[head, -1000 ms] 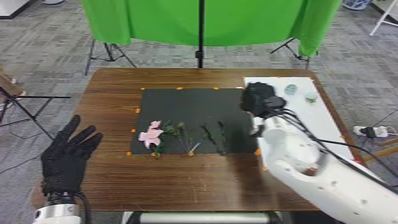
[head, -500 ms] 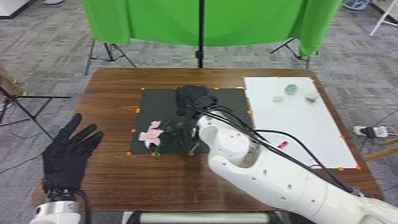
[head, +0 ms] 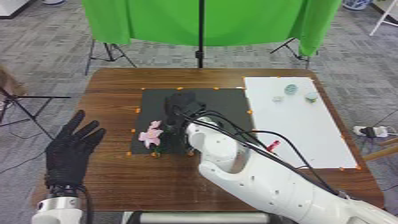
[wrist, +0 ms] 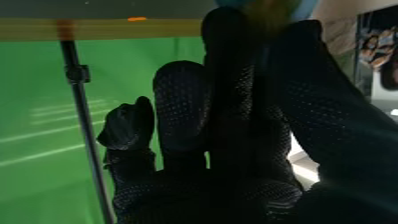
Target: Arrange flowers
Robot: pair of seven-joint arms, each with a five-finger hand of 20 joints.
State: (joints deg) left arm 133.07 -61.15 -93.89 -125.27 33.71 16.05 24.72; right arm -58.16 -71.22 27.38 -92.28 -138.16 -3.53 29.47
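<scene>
Head view: right robot hand (head: 181, 104) near pink flower (head: 151, 134).

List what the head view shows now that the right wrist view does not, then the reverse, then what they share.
Head view: the left hand beside the black mat, a pink flower lying on that mat, and a small red object.
Right wrist view: the dotted texture on the glove of the right hand.
Both: the right hand, the green cloth, the black stand pole and part of the wooden table.
</scene>
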